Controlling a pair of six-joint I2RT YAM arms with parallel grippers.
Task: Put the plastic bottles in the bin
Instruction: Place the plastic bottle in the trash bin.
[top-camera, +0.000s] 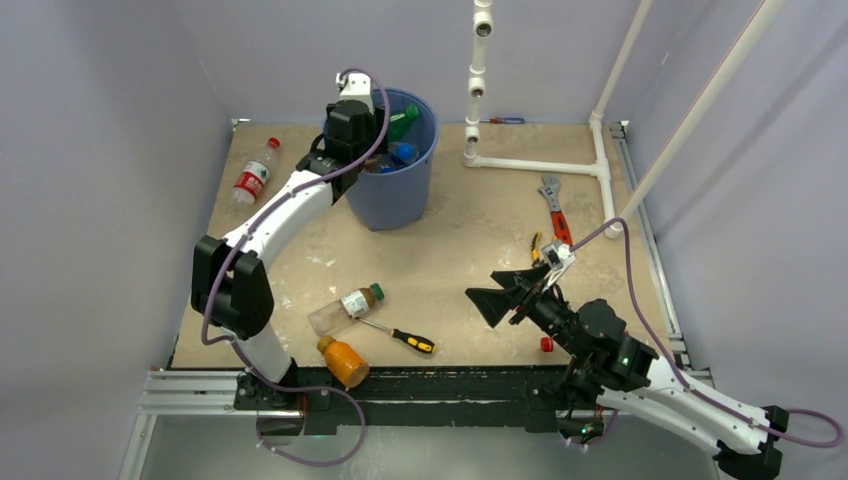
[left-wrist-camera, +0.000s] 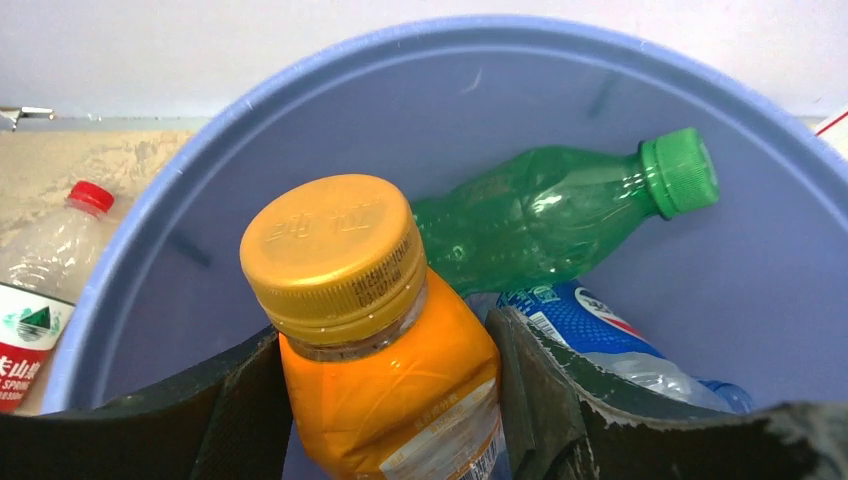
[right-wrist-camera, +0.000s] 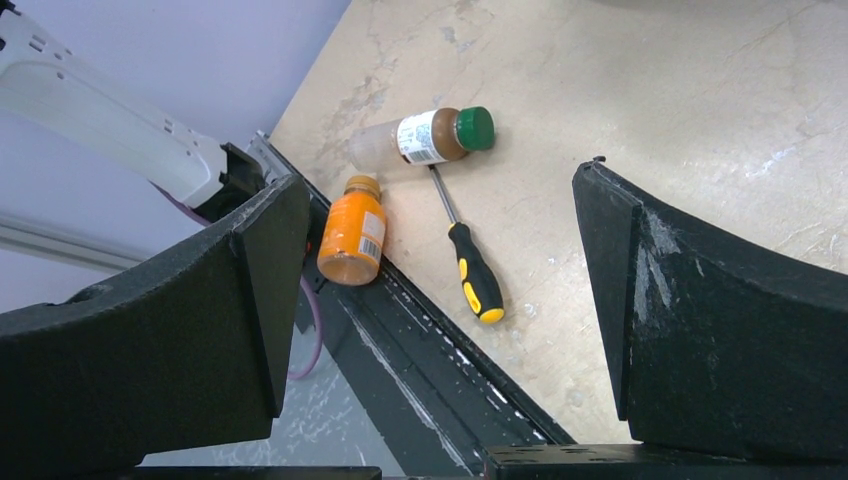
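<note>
Over the blue bin (top-camera: 395, 205) my left gripper (top-camera: 352, 128) is shut on an orange-filled bottle (left-wrist-camera: 390, 375) with a gold cap, held upright inside the rim (left-wrist-camera: 300, 100). A green bottle (left-wrist-camera: 540, 215) and a blue-labelled bottle (left-wrist-camera: 590, 325) lie in the bin. A red-labelled bottle (top-camera: 255, 172) lies on the table left of the bin. A clear bottle (top-camera: 345, 305) and another orange bottle (top-camera: 344, 361) lie near the front edge. My right gripper (top-camera: 497, 288) hangs open and empty at the front right, facing those two bottles (right-wrist-camera: 425, 135) (right-wrist-camera: 352, 232).
A yellow-and-black screwdriver (top-camera: 400, 337) lies beside the clear bottle. A red-handled wrench (top-camera: 553, 205) and a white pipe frame (top-camera: 540, 165) stand at the back right. A small red cap (top-camera: 546, 344) sits by the right arm. Walls enclose the table.
</note>
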